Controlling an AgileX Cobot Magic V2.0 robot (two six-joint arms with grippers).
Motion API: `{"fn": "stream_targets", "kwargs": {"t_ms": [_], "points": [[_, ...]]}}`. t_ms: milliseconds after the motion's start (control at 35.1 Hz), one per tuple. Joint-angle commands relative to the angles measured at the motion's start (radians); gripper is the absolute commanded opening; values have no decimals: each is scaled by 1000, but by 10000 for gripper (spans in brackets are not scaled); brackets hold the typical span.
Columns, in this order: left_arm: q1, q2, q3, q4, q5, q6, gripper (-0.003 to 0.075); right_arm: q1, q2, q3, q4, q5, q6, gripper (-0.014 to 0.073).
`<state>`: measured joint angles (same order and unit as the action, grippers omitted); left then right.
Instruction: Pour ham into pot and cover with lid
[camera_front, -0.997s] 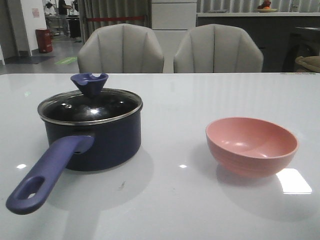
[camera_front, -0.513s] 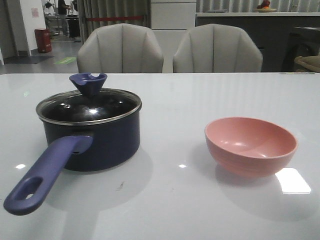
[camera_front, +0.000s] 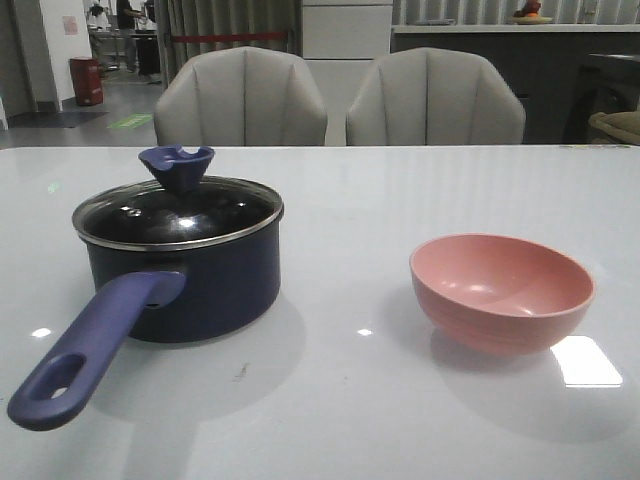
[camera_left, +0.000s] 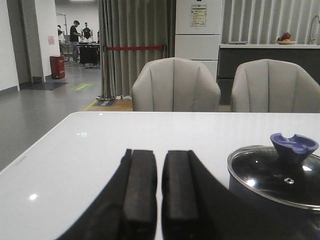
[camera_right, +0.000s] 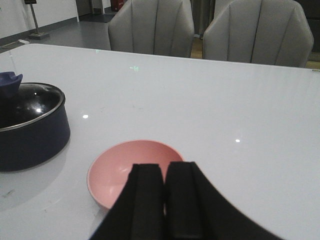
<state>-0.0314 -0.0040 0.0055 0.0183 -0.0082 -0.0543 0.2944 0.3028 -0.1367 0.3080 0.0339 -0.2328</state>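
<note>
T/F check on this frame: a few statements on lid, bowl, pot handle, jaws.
1. The lid sits on the pot. True.
2. The pink bowl holds visible ham pieces. False: what shows of its inside is bare.
3. The pot's handle points toward the chairs. False: it points toward the camera, at the near left.
4. The left gripper holds nothing, jaws nearly together. True.
5. The right gripper grips the bowl's rim. False: its jaws are close together, holding nothing, above the bowl's near side.
</note>
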Motion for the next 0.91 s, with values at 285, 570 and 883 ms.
{"fn": "stream_targets", "kwargs": {"t_ms": [285,570,883], "points": [[3,-21,21,1,-73,-13,132,1,6,-29,6,-83,-5,157],[3,-21,21,1,-73,-13,132,-14,3,-9,-50,-95,-4,157],[3,-21,21,1,-73,-13,132,-243,-249,104,-308,-4,240,157]]}}
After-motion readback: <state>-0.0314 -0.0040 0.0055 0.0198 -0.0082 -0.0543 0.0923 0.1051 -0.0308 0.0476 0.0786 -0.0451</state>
